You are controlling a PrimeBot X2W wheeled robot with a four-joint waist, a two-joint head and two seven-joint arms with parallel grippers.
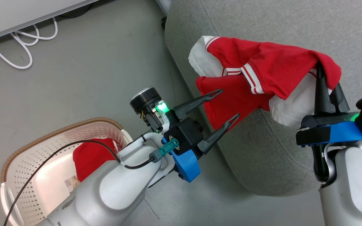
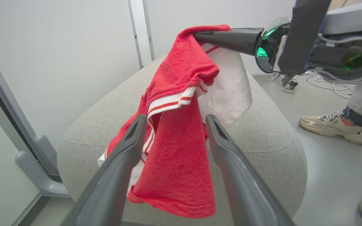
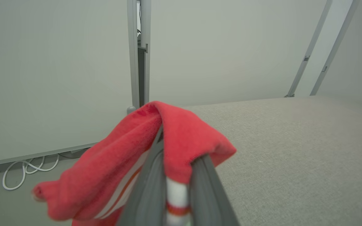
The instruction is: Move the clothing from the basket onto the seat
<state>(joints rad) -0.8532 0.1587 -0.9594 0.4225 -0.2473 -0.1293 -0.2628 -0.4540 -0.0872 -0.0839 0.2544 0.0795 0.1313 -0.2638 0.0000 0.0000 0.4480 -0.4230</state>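
My right gripper [image 1: 323,89] pinches the soft red fabric garment with white stripes and panels [image 1: 272,62], draped above the rounded edge of the light-grey upholstered seat [image 1: 262,18]. My left gripper [image 1: 230,103] is spread wide at its hem. Another red garment [image 1: 90,157] lies in the cream perforated plastic basket [image 1: 58,130].

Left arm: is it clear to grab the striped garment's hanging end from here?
Likely yes. The left gripper is open, pointed at the hanging end of the striped garment beside the seat; nothing lies between. The right gripper holds its top.
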